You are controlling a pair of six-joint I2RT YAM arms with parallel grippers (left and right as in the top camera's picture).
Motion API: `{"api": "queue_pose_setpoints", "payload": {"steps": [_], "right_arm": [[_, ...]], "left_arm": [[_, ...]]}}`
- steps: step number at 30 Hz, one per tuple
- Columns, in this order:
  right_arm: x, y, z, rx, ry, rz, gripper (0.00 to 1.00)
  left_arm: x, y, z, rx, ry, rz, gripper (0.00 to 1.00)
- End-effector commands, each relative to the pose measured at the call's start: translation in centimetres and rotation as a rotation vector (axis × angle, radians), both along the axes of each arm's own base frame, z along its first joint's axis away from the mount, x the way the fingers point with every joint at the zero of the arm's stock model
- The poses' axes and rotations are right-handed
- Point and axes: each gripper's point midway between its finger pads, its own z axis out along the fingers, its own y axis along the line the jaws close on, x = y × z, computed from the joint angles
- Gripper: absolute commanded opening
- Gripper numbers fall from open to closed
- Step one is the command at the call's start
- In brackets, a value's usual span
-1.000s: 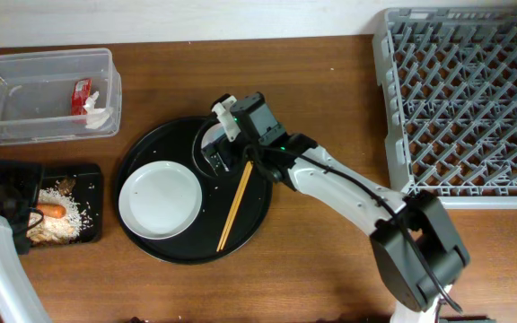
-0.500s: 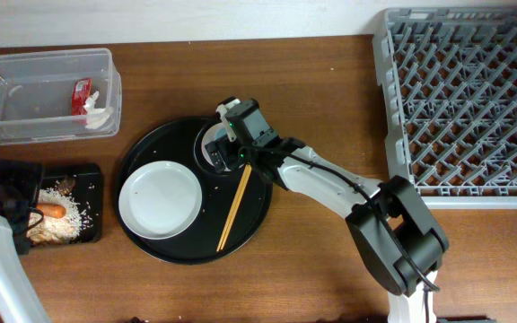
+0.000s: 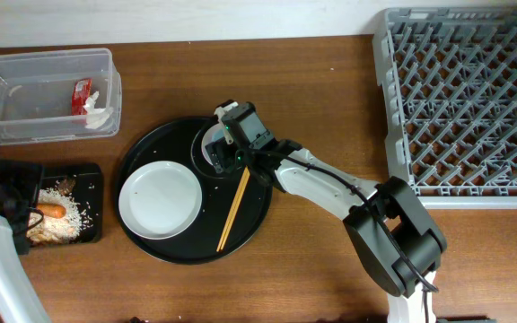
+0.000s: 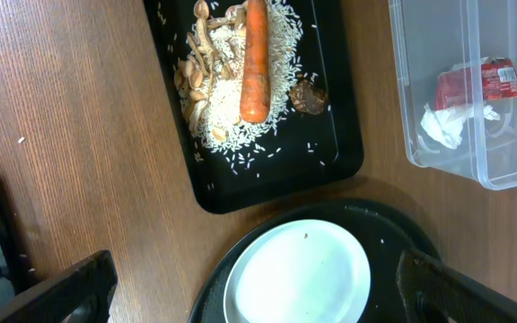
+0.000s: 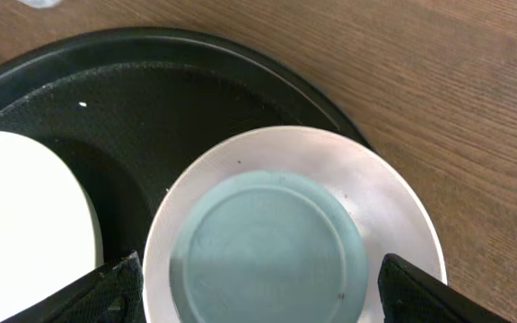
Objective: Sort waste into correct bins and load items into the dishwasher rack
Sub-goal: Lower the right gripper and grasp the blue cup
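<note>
Hovering with the right tool [image 5: 267, 301] over the pale-blue cup [image 5: 267, 242], opened wide and gripping nothing, with a fingertip [image 5: 106, 292] at each lower corner of the wrist view. Find that cup apparently nested in the small white dish [image 5: 393, 211], at the back of the round black tray [image 5: 240, 63], just beside the white plate [image 5: 16, 206] and the wooden chopsticks [image 3: 234, 211].

Lower straight down, centred on the cup wall rather than the dish rim. Close only after getting both tips below the cup's top edge; otherwise likely to drag the dish along. Lift clear before swinging toward the dishwasher rack [image 3: 465, 99].

Leave the left tool [image 4: 258, 287], likewise wide open and empty, by the shallow black tray [image 4: 330, 170] on the tabletop [image 4: 61, 108].
</note>
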Motion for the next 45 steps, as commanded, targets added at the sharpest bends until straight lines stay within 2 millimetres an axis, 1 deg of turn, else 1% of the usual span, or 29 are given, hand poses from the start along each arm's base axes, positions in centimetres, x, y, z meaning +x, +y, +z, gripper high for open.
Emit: {"api": "queue_pose_setpoints", "payload": {"steps": [1, 4, 7, 9, 10, 11, 14, 16, 19, 20, 21, 22, 23, 24, 26, 29, 33, 36, 38, 40, 42, 45], "right_arm": [[0.3, 0.5, 0.2, 0.002, -0.009, -0.01, 0.84], [0.3, 0.4, 0.1, -0.002, -0.005, -0.011, 0.84], [0.3, 0.4, 0.1, -0.002, -0.004, -0.011, 0.81], [0.2, 0.4, 0.1, 0.004, 0.002, -0.016, 0.71], [0.2, 0.4, 0.1, 0.019, 0.014, -0.032, 0.64], [0.2, 0.4, 0.1, 0.025, 0.018, -0.04, 0.61], [0.3, 0.6, 0.5, 0.031, 0.014, -0.037, 0.59], [0.4, 0.6, 1.2, 0.034, 0.011, -0.039, 0.59], [0.8, 0.5, 3.7, 0.055, -0.015, -0.044, 0.59], [0.9, 0.4, 4.6, 0.064, -0.027, -0.046, 0.6], [1.1, 0.3, 5.6, 0.077, -0.041, -0.048, 0.64], [1.2, 0.2, 6.8, 0.089, -0.058, -0.052, 0.76], [1.3, 0.1, 7.4, 0.096, -0.067, -0.053, 0.85], [1.4, -0.1, 8.0, 0.105, -0.077, -0.056, 0.87], [1.5, -0.2, 8.3, 0.105, -0.084, -0.062, 0.88], [1.6, -0.2, 7.6, 0.095, -0.076, -0.065, 0.88], [1.7, -0.1, 5.0, 0.065, -0.041, -0.065, 0.88], [1.7, 0.0, 2.5, 0.037, -0.006, -0.065, 0.89], [1.5, 0.4, 1.2, 0.035, 0.017, -0.05, 0.9], [1.1, 1.0, 0.4, 0.043, 0.037, -0.027, 0.9], [0.8, 1.4, -0.1, 0.041, 0.043, -0.018, 0.9], [0.8, 1.7, -0.1, 0.043, 0.036, -0.015, 0.9]], "left_arm": [[-0.1, 0.1, 0.3, 0.006, -0.008, 0.015, 0.99], [-0.1, 0.1, 0.3, 0.007, -0.008, 0.015, 0.99], [-0.1, 0.1, 0.3, 0.007, -0.008, 0.015, 0.99], [-0.2, 0.1, 0.2, 0.006, -0.008, 0.015, 0.99], [-0.2, 0.1, 0.2, 0.006, -0.008, 0.015, 0.99], [-0.1, 0.1, 0.3, 0.007, -0.008, 0.015, 1.0], [-0.1, 0.1, 0.3, 0.007, -0.008, 0.015, 0.99], [-0.1, 0.1, 0.3, 0.007, -0.008, 0.015, 0.99], [-0.1, 0.1, 0.3, 0.007, -0.008, 0.015, 0.99], [-0.1, 0.1, 0.3, 0.007, -0.008, 0.015, 0.99], [-0.1, 0.1, 0.3, 0.006, -0.008, 0.015, 0.99], [-0.1, 0.1, 0.3, 0.007, -0.008, 0.015, 0.99], [-0.2, 0.1, 0.2, 0.006, -0.008, 0.015, 0.99], [-0.1, 0.1, 0.3, 0.007, -0.008, 0.015, 0.99], [-0.1, 0.1, 0.3, 0.007, -0.008, 0.015, 0.99], [-0.1, 0.1, 0.3, 0.007, -0.008, 0.015, 0.99], [-0.2, 0.1, 0.2, 0.006, -0.008, 0.015, 0.99], [-0.1, 0.1, 0.3, 0.007, -0.008, 0.015, 0.99], [-0.1, 0.1, 0.3, 0.007, -0.008, 0.015, 0.99], [-0.2, 0.1, 0.2, 0.006, -0.008, 0.015, 0.99], [-0.1, 0.1, 0.3, 0.007, -0.008, 0.015, 0.99], [-0.1, 0.1, 0.3, 0.007, -0.008, 0.015, 0.99]]}}
